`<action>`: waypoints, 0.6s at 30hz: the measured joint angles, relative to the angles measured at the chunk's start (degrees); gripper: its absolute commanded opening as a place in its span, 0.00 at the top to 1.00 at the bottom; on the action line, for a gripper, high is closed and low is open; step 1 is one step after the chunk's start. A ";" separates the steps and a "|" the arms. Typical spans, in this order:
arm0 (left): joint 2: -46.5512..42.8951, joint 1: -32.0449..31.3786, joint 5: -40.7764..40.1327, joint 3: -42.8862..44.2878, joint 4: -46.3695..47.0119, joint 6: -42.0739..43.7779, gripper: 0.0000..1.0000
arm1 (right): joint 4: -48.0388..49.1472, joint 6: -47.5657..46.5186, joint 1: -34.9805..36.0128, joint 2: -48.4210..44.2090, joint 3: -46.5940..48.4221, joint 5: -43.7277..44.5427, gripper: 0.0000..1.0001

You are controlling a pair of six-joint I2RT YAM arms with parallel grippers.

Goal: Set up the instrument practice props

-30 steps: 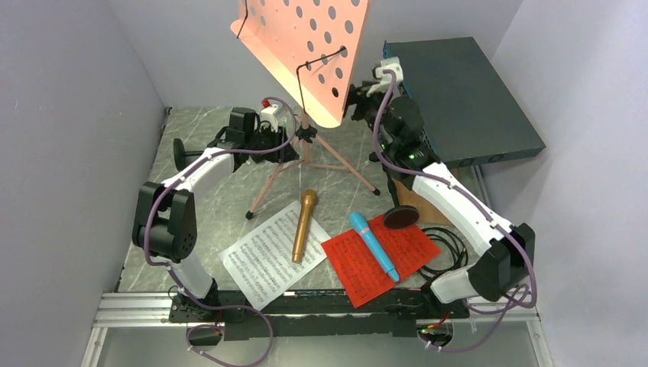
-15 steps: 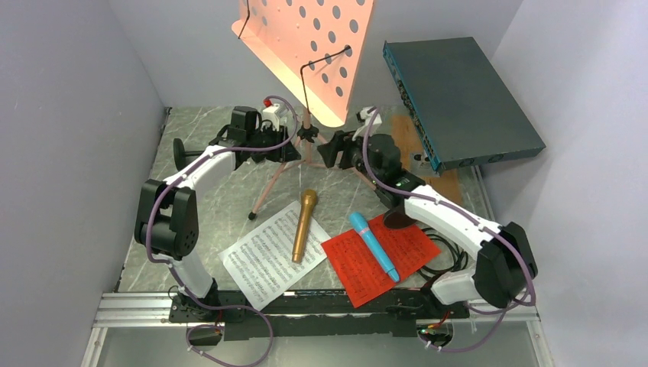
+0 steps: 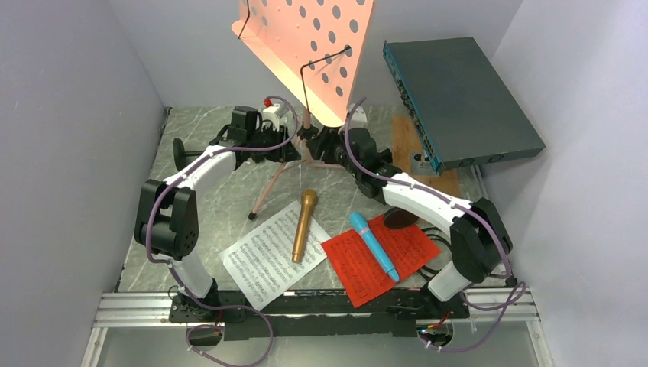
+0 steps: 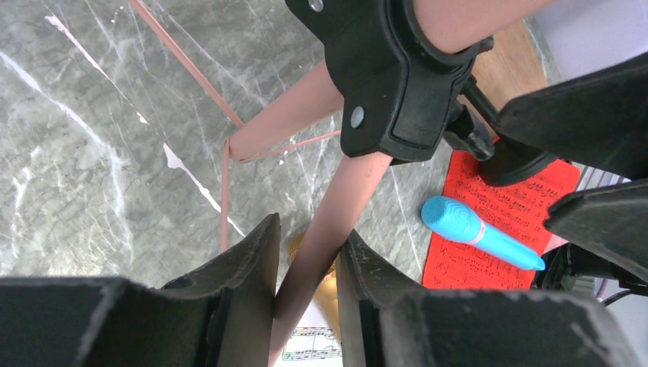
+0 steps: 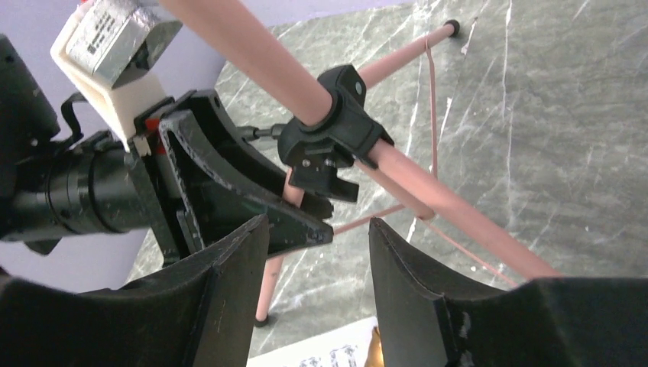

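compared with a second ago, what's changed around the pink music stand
The right gripper left the right edge of the pink hole-punched metal desk and swung down-left to the black plastic hub clamp, jaws open. The desk turned slightly. The left gripper stayed clamped on a pink metal tripod leg; gold microphone and blue microphone unmoved.

Setting: you are working in a robot test cell in a lab.

Evidence:
- Plain lilac-grey panels [image 3: 69,115] box in the table on three sides.
- The tabletop [image 3: 214,199] is a marble-print sheet.
- An aluminium rail [image 3: 134,307] along the near edge carries the left arm [image 3: 199,164] and the right arm [image 3: 428,200]. Both trail purple cables [image 3: 157,200].
- A camera [image 5: 115,34] in a white bracket sits on the left wrist.
- The music gear reads as staged props on the sheet: a pink stand [image 3: 306,38], white page [image 3: 256,264], red page [image 3: 348,264], gold mic [image 3: 303,225] and blue mic [image 3: 374,246].
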 measured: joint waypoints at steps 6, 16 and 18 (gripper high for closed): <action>0.00 -0.28 -0.85 0.48 -0.94 0.24 1.00 | 0.28 -0.26 0.76 3.17 2.91 1.73 0.41; -0.02 -0.33 -0.94 0.55 -1.07 0.42 1.00 | 1.77 -0.07 1.03 7.13 5.22 6.69 0.54; 0.00 -0.33 -0.94 0.55 -1.07 0.42 1.00 | 2.43 0.59 1.20 7.56 5.49 7.02 0.56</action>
